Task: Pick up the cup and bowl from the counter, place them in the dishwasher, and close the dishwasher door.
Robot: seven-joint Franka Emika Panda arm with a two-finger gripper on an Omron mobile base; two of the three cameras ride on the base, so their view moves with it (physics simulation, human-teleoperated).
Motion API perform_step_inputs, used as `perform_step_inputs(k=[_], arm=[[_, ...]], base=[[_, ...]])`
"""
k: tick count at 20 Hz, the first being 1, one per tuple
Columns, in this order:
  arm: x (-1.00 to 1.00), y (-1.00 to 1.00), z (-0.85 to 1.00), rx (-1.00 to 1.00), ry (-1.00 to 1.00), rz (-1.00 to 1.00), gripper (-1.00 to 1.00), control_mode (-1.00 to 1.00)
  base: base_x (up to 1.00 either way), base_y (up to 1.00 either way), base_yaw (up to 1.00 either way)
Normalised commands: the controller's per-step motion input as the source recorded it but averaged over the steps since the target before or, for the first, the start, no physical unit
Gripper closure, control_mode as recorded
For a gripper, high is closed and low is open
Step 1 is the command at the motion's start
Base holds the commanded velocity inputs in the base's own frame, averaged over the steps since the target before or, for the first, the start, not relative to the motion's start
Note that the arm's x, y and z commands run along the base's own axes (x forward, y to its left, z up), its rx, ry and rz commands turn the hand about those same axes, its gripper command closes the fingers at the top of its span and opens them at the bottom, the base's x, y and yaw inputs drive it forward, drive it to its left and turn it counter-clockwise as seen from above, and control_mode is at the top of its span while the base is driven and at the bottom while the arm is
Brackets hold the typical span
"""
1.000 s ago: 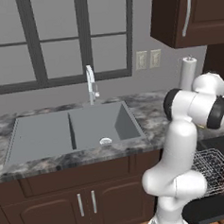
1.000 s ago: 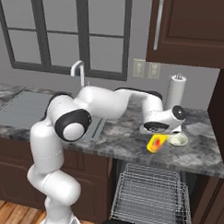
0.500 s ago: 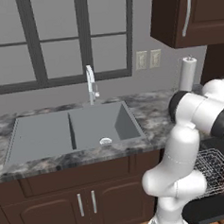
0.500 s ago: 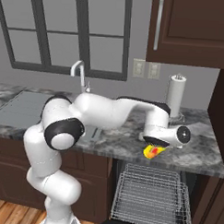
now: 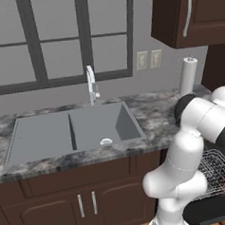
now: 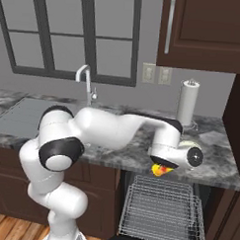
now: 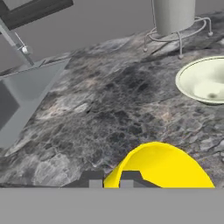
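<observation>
My gripper (image 7: 109,178) is shut on the bright yellow cup (image 7: 162,168), whose rim sits against the two dark fingertips. In the right base view the cup (image 6: 161,170) hangs under the hand, just off the front edge of the marbled counter (image 6: 216,168) and above the silver wire rack (image 6: 163,209) pulled out of the dishwasher. The pale cream bowl (image 7: 205,81) rests upright on the counter (image 7: 109,109), a short way beyond the cup. The dishwasher door (image 5: 214,211) lies open below the rack (image 5: 217,170).
A white paper-towel roll (image 6: 187,102) on a wire stand rises behind the bowl. The grey double sink (image 5: 73,131) and its tap (image 5: 91,84) lie to the left. Dark brown wall cabinets (image 6: 205,32) hang above the counter's right end.
The arm has carried the cup away from the bowl, forward over the counter's front edge and lower, toward the rack. The bowl has not moved.
</observation>
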Motion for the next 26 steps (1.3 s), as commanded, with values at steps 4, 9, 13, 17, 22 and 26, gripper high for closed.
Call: perform_step_inputs(k=[4, 9, 13, 17, 22, 26], arm=[[-0.53, 0.00, -0.22, 0.00, -0.02, 0.00, 1.00, -1.00], [-0.28, 0.00, -0.30, 0.00, -0.01, 0.00, 1.00, -1.00], [-0.03, 0.00, -0.37, 0.00, 0.00, 0.01, 1.00, -1.00], [-0.06, 0.00, -0.41, 0.00, 0.00, 0.05, 1.00, -1.00], [-0.27, 0.00, -0.32, 0.00, -0.05, 0.05, 1.00, -1.00], [-0.39, 0.00, -0.32, 0.07, -0.07, -0.03, 1.00, -1.00]], base=[[0.00, 0.00, 0.00], [0.00, 0.00, 0.00], [0.00, 0.00, 0.00], [0.00, 0.00, 0.00], [0.00, 0.00, 0.00], [0.00, 0.00, 0.00]])
